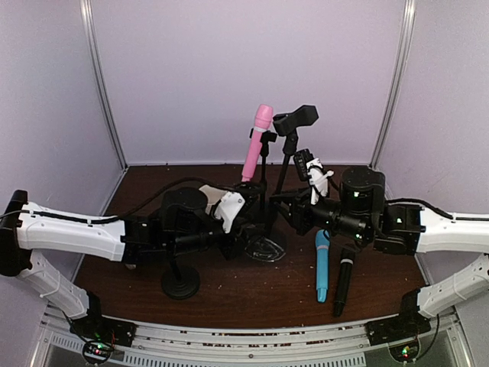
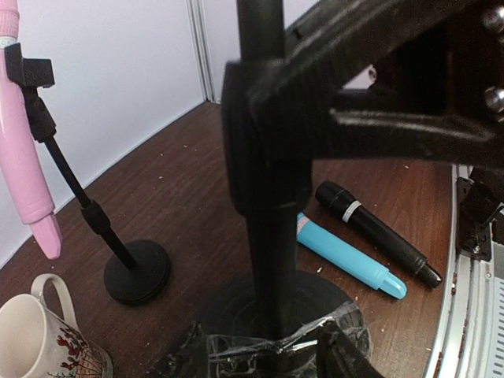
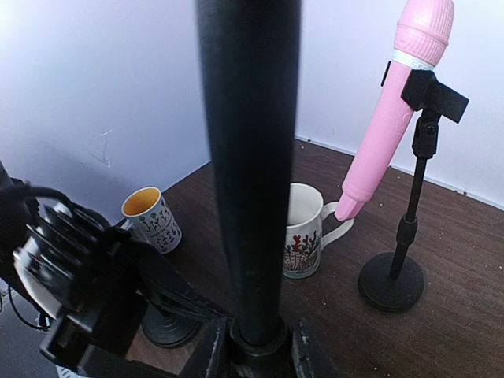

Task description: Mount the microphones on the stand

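We see the pink microphone (image 1: pixel 258 144) clipped on the rear stand (image 3: pixel 391 281), head up and leaning toward 1 o'clock in the overhead view. Just beside it at 3 o'clock is the empty clip (image 1: pixel 296 117) of the middle stand (image 1: pixel 284 164), whose round base (image 1: pixel 263 246) carries crinkled clear tape. The right hand (image 3: pixel 256 350) reaches in from 3 o'clock. Its fingers press on either side of this stand's pole, so we read it as clamped on the middle stand. The left hand (image 1: pixel 246 229) comes from 9 o'clock and sits by the same pole, well above the base. Its fingertips show only as dark blurs at the bottom of its wrist view, but the hand is still closing and does not grip yet. The light blue microphone (image 1: pixel 322 264) lies flat on the bench (image 1: pixel 252 306) at about 4 o'clock from the taped base. The black microphone (image 1: pixel 344 281), with its silver ring, lies just beside it at 3 o'clock, roughly parallel. A third stand (image 1: pixel 181 284) stands at 8 o'clock from the taped base, under the left arm. The right wrist view shows a white patterned mug (image 3: pixel 303 236) near the pink microphone's lower end and a second mug (image 3: pixel 152 218) with a yellow inside farther toward 9 o'clock.
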You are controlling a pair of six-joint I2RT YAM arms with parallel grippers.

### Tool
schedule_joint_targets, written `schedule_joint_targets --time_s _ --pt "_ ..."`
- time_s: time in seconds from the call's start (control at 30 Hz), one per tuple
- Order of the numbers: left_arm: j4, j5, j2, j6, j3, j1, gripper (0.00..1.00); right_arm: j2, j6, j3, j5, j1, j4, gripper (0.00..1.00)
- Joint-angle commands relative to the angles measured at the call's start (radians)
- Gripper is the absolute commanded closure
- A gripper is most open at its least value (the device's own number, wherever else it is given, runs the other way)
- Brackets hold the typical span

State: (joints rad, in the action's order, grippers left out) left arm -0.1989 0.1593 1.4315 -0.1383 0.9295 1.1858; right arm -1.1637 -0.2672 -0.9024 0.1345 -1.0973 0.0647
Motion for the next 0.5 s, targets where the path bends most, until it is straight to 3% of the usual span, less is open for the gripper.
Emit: schedule_joint_targets --time_s 0.0,0.23,0.47 --pt "-0.112 0.019 0.055 0.001 0.049 0.001 0.53 0.036 -0.038 -0.001 -0.018 0.001 0.128 1.0" --pt "-0.115 0.014 0.114 0.037 0.098 0.001 0.66 0.008 -0.047 -0.026 -0.044 0.001 0.131 1.0" --pt "-0.138 -0.013 0.116 0.045 0.095 -0.003 0.95 0.007 -0.03 -0.041 -0.069 0.002 0.105 1.0"
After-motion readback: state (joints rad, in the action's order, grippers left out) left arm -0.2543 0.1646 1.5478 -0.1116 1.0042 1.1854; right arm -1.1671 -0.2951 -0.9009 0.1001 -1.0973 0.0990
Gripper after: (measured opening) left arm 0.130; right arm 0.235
